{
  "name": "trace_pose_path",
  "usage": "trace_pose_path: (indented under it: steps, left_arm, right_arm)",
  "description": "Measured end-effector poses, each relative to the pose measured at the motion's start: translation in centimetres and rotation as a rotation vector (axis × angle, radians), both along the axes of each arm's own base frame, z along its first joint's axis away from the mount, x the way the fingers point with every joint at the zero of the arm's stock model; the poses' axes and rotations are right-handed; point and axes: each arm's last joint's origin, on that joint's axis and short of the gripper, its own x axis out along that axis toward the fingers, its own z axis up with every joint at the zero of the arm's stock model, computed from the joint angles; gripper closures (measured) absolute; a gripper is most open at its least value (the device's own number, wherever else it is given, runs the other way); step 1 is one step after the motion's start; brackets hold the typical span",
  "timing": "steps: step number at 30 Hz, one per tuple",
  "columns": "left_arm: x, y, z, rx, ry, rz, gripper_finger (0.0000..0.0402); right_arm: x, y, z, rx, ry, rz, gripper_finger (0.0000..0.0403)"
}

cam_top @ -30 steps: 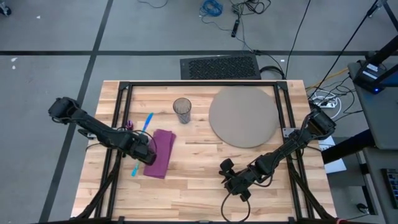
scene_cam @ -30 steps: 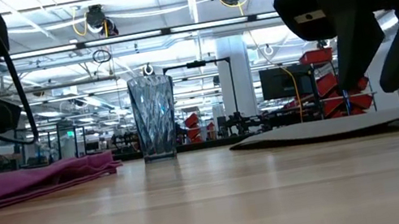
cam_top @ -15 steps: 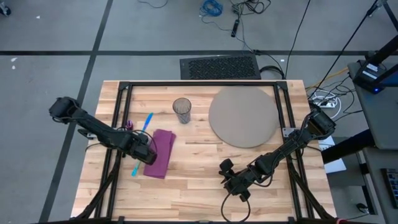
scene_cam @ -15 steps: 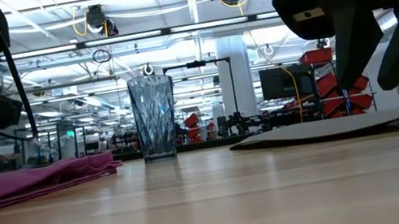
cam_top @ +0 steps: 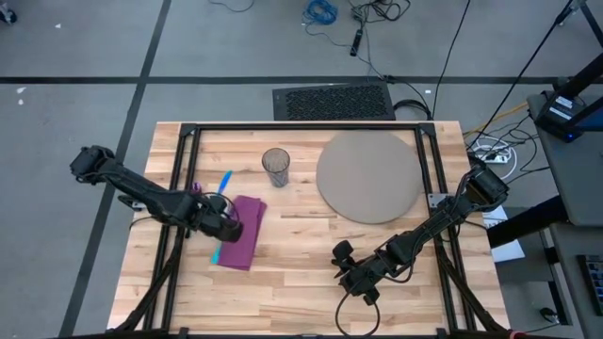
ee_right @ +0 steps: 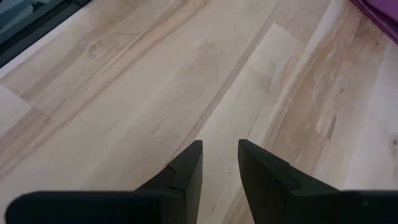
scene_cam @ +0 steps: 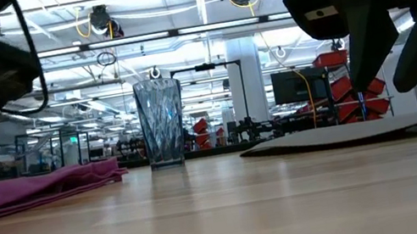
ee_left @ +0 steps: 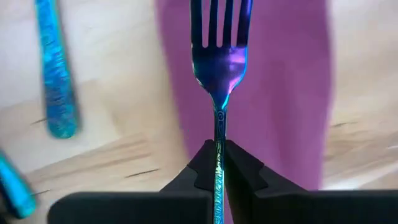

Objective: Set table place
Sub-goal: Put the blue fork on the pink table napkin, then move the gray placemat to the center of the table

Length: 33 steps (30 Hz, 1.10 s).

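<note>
Since a second ago my left pincer (cam_top: 229, 229) has carried the blue-purple fork (ee_left: 219, 50) over the purple napkin (cam_top: 241, 235) near the bench's (cam_top: 301, 292) left edge — clamped on its handle — while my right pincer (cam_top: 345, 266), slightly parted, waits near the front edge.

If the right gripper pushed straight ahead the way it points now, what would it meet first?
Probably bare table: the right gripper looks down on plain planks, with only a corner of the purple napkin off to one side. Depth is unclear.
</note>
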Motion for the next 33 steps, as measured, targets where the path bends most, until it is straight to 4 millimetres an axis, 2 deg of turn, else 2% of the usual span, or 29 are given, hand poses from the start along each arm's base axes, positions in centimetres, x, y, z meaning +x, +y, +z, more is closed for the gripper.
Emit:
trace_pose_path:
  steps: [10,18,24,33]
  left_arm:
    - [2.0,1.4,0.1,0.037,-0.114,0.012,0.0401]
    - [3.5,2.6,-1.9,0.026,-0.002,-0.018,0.0401]
    - [4.1,2.9,-2.5,0.02,0.006,-0.016,0.0399]
    - [4.2,3.0,-2.4,0.004,-0.006,-0.014,0.0318]
  right_arm:
    - [0.0,0.0,0.0,-0.016,-0.009,0.021,0.0314]
    - [0.1,0.0,0.1,-0.017,-0.023,0.024,0.0314]
    - [0.1,0.0,0.1,-0.015,-0.022,0.021,0.0314]
    - [0.1,0.1,0.1,-0.011,-0.021,0.017,0.0314]
